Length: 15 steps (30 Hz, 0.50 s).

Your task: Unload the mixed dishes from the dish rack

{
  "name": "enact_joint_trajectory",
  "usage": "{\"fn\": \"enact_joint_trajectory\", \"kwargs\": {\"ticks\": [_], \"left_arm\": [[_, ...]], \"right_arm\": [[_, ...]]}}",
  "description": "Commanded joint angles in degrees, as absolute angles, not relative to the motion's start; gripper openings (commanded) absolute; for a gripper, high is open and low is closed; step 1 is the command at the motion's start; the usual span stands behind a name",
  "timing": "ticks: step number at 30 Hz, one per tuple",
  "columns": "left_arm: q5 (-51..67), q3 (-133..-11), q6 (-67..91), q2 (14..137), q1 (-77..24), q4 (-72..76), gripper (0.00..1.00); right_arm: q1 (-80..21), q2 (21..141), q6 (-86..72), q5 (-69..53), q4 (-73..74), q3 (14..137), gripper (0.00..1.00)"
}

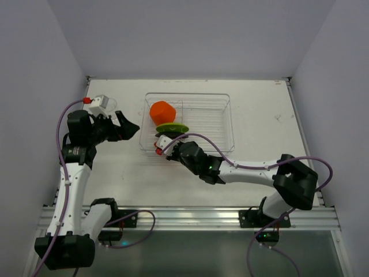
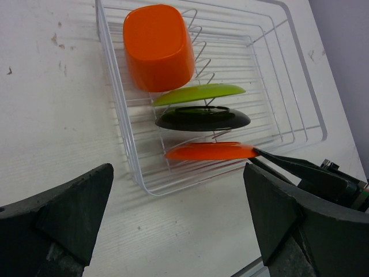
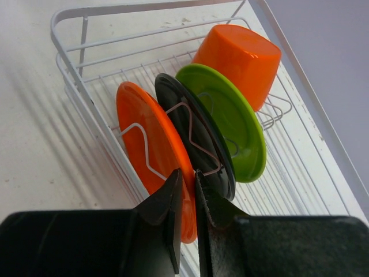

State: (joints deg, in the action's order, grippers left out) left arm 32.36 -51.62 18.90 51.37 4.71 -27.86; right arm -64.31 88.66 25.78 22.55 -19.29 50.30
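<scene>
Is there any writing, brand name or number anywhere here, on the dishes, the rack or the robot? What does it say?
No readable text in any of the three views.
Orange cup, green plate, black plate, orange plate: plain, no print.
Rack: no label.
Robot arms: no marking that can be read.
Table: only small dark specks, not letters.

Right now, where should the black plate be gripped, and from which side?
Probably its upper rim, coming down from above, one finger in each gap. The black plate stands on edge in the rack, sandwiched between the orange plate and the green plate, so only that thin rim is free.
</scene>
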Motion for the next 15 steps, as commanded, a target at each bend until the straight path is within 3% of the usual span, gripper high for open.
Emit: {"fn": "enact_joint_trajectory", "kwargs": {"ticks": [1,12,15], "left_arm": [[33.7,-52.0,18.5,51.5,4.3,-25.8,1.00],[33.7,-52.0,18.6,51.6,4.3,-25.8,1.00],[33.7,-51.9,18.5,51.6,4.3,-25.9,1.00]], "right_arm": [[-65.0,89.7,26.4,26.5,-23.1,49.0,0.00],[-64.3,83.8,25.8,23.0,-22.1,49.0,0.00],[-64.2,82.9,25.4,21.4,-20.8,48.6,0.14]]}}
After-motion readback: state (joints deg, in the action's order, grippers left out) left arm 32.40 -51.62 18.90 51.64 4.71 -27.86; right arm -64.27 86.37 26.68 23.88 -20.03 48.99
